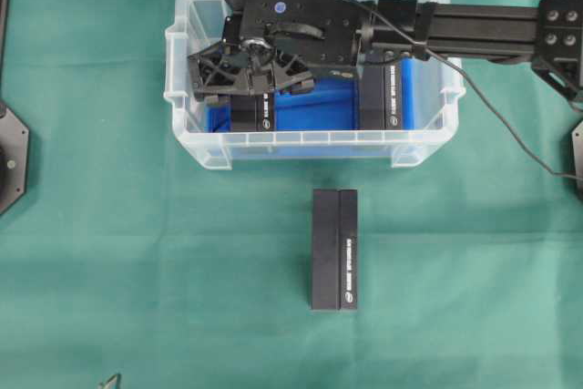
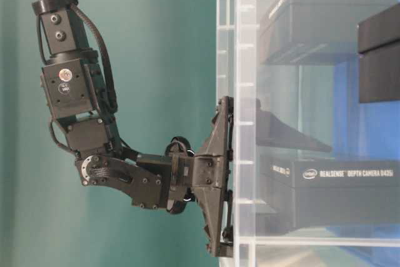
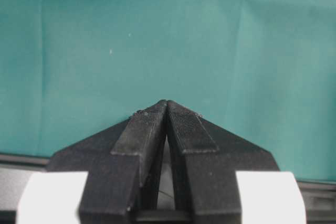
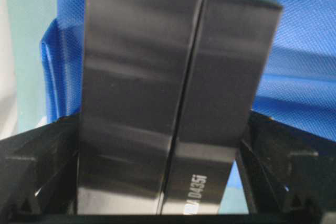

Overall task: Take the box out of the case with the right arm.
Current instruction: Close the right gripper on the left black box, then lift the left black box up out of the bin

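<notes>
The clear case with a blue bottom stands at the back middle of the table and holds two black boxes. My all-black right arm reaches over it from the right. My right gripper is open and lowered into the left part of the case, straddling one black box. In the right wrist view that box fills the space between the fingers, with a thin blue gap beside the right finger. The second box stands in the right part of the case. My left gripper is shut and empty over the green cloth.
A third black box lies on the green cloth in front of the case. The right arm's cable hangs over the case's right end. The left arm's base sits at the left edge.
</notes>
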